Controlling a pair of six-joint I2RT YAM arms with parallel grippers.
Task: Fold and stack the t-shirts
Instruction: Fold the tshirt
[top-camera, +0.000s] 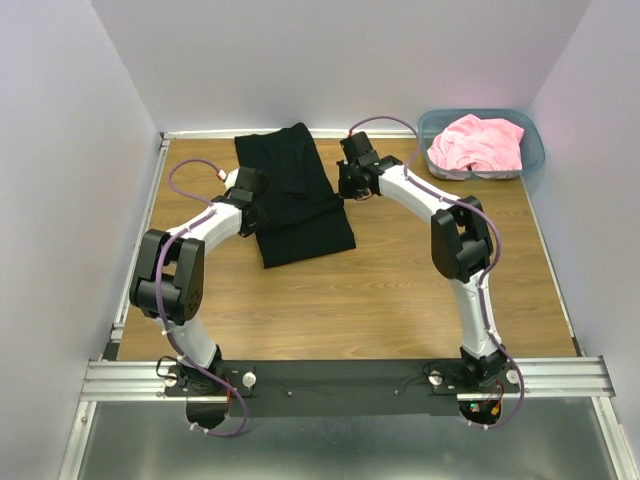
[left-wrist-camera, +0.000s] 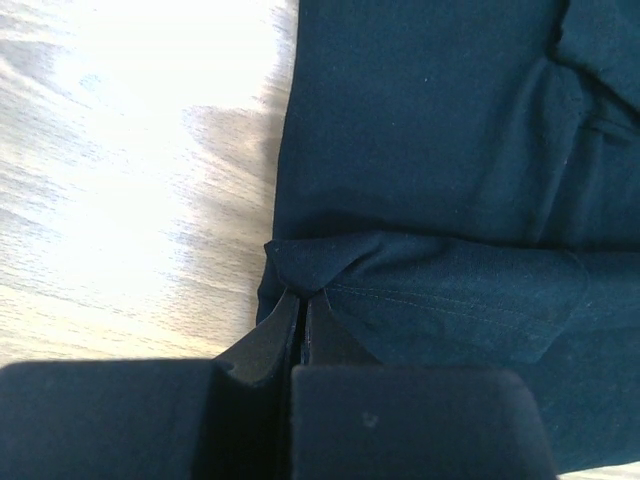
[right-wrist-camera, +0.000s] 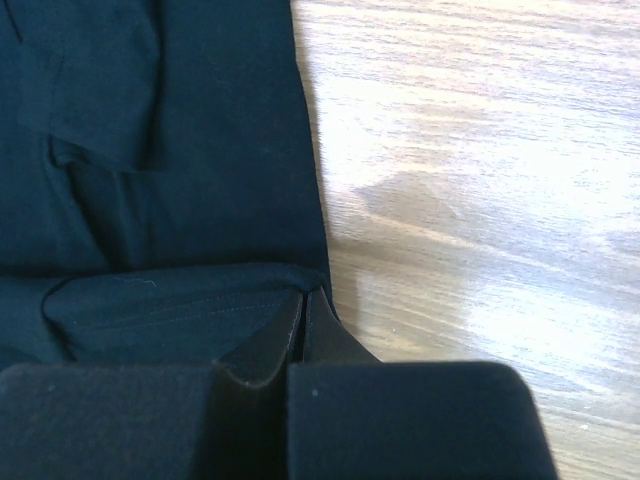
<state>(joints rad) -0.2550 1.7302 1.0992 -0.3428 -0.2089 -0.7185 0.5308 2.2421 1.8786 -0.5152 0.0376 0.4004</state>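
Both side edges of the black t-shirt (top-camera: 300, 205) sit pinched in the closed left claw (left-wrist-camera: 303, 298) and right claw (right-wrist-camera: 303, 297).

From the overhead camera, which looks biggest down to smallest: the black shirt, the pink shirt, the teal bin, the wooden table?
1. wooden table
2. black t-shirt
3. teal bin
4. pink t-shirt, crumpled inside the bin, so it may be larger once spread out.
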